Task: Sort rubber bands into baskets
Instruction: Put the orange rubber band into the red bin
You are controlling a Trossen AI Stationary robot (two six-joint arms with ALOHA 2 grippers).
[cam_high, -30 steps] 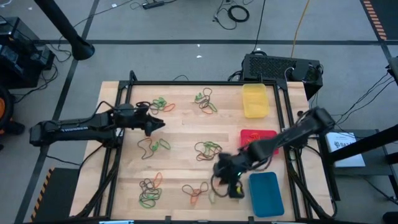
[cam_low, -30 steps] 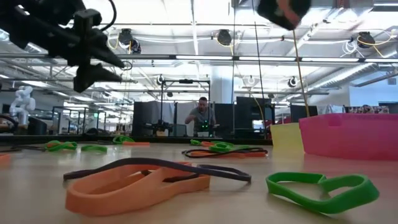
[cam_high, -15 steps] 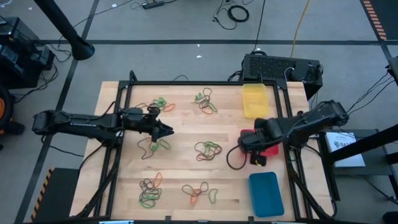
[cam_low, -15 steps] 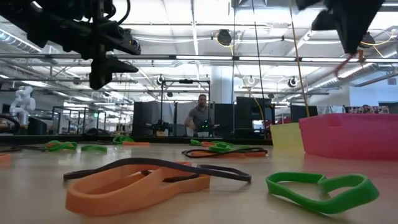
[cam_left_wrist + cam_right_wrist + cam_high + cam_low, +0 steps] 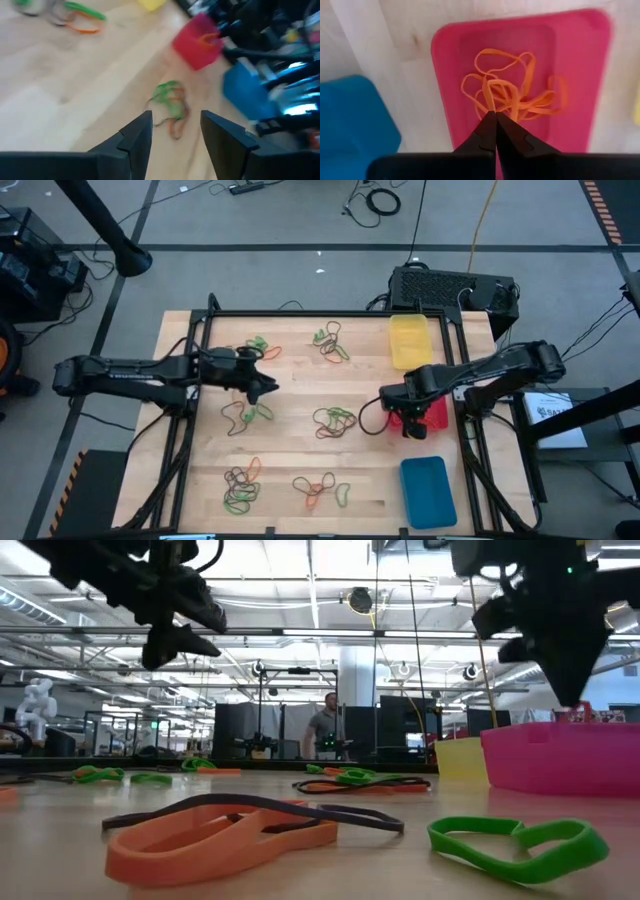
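We are holding our right gripper [image 5: 491, 116] pinched on an orange rubber band [image 5: 492, 90] above the red basket [image 5: 580, 75]; our left gripper [image 5: 175, 131], fingers apart, is hovering well left of it.

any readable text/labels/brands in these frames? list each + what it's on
None readable.
Left arm: pale lettering along the link, too small to read.
White sheet beside the table's right edge: dark print, too blurred to read.
Red basket, blue basket, yellow basket: no markings visible.
Rubber bands: no print.
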